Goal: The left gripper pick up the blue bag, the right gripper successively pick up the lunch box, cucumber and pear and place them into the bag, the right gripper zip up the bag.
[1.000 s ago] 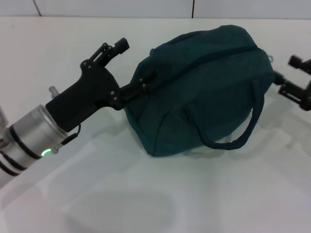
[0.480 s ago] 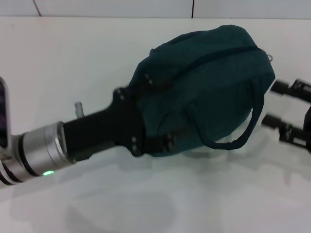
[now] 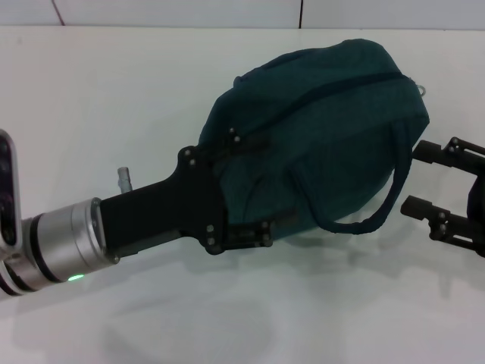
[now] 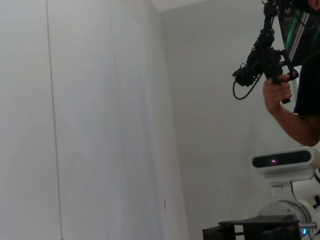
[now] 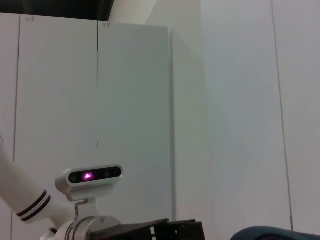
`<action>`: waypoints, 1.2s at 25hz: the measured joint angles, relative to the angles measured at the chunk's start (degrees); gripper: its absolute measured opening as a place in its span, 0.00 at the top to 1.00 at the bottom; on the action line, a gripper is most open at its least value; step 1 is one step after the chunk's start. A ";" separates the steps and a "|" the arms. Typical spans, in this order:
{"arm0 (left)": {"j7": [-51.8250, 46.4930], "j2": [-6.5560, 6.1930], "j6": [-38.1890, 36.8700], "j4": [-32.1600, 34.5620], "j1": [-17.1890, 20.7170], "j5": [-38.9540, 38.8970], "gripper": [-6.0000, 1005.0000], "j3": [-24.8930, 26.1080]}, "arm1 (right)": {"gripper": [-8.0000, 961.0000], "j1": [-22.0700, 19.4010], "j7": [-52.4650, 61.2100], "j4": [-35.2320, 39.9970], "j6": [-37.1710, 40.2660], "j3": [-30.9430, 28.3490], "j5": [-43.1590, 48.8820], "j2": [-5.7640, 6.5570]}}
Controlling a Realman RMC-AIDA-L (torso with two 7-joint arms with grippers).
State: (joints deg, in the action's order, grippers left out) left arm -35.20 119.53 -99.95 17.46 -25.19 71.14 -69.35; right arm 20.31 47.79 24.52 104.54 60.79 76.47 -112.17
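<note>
1. The left gripper is reaching in from the left with its two fingers spread wide, one lying across the upper left end of the blue bag and the other along the bag's lower front edge (the fingertips blend into the dark fabric, so whether they are pinching anything is hard to make out).
2. Behind it, the black arm and its silver cuff with the green light are running off the left edge.
3. The right gripper is sitting just beside the bag's right end, fingers apart and holding nothing; its body is cut off by the frame edge.
4. The bag is lying bulging on the white table, its top zipper looking closed and one loop handle drooping toward the front.
5. Whatever is inside the bag is hidden.
6. Both wrist views are pointing at pale wall panels and the other arm's wrist camera.
7. A person's hand there is gripping a black handheld device.
</note>
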 joint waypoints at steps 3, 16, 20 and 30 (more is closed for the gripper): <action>0.39 0.00 0.02 0.05 0.34 -0.02 0.11 0.00 | 0.29 -0.02 0.00 0.00 0.38 0.04 0.55 0.10; 0.39 -0.19 -0.62 0.64 1.10 2.15 0.11 -0.35 | 0.29 0.26 0.02 0.00 3.24 -0.01 3.43 0.52; 0.39 -0.18 -1.85 0.75 1.19 2.32 0.11 -0.35 | 0.29 0.18 0.02 0.00 4.68 -0.39 3.43 0.56; 0.47 -0.24 -4.12 1.48 1.53 3.68 0.11 -0.35 | 0.29 -0.04 0.02 -0.17 5.09 -0.42 3.43 0.64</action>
State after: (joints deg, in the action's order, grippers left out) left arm -34.73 119.29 -104.07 18.94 -23.67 74.82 -69.70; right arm 20.27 47.81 24.35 109.63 60.38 79.90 -111.53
